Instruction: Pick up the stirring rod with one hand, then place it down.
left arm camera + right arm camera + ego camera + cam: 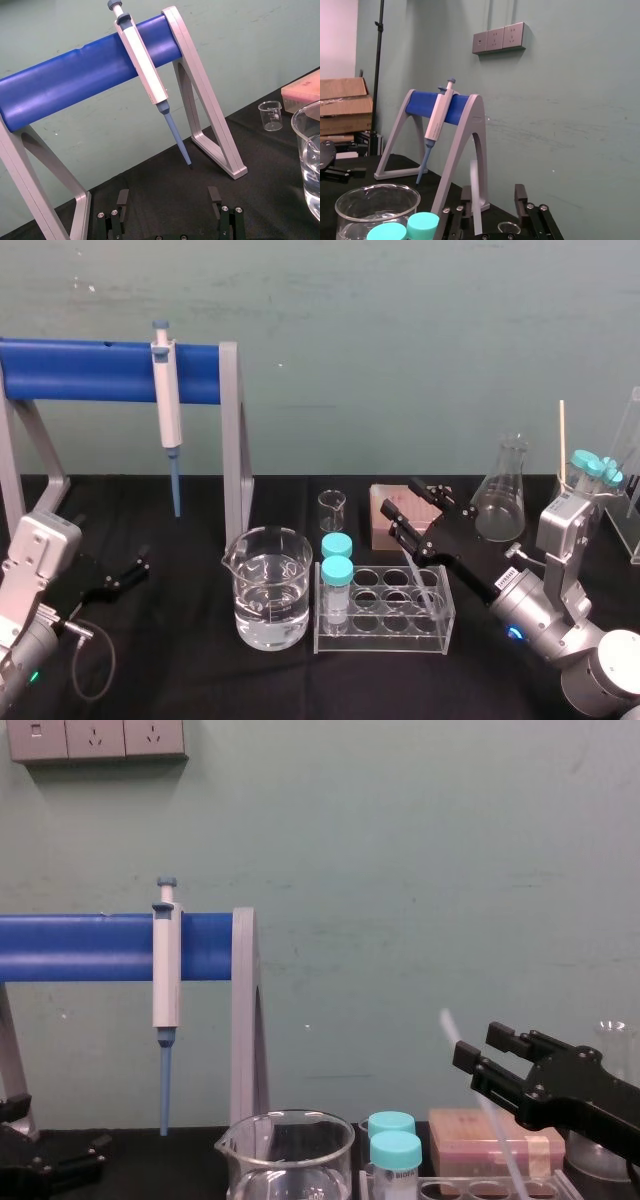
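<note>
Right claw [493, 189]: raised above and just behind the right end of the test-tube rack [385, 642], fingers spread apart. Stirring rod [476, 195]: steeply tilted between those fingers, close against one, lower end toward the rack. Teal-capped tubes [337, 562]: two, in the rack's left end. Beaker of water [270, 590]: just left of the rack. Conical flask [503, 495]: behind and right of the rack. Left claw [168, 195]: fingers wide apart, low over the tabletop [180, 650], far left of the rack.
</note>
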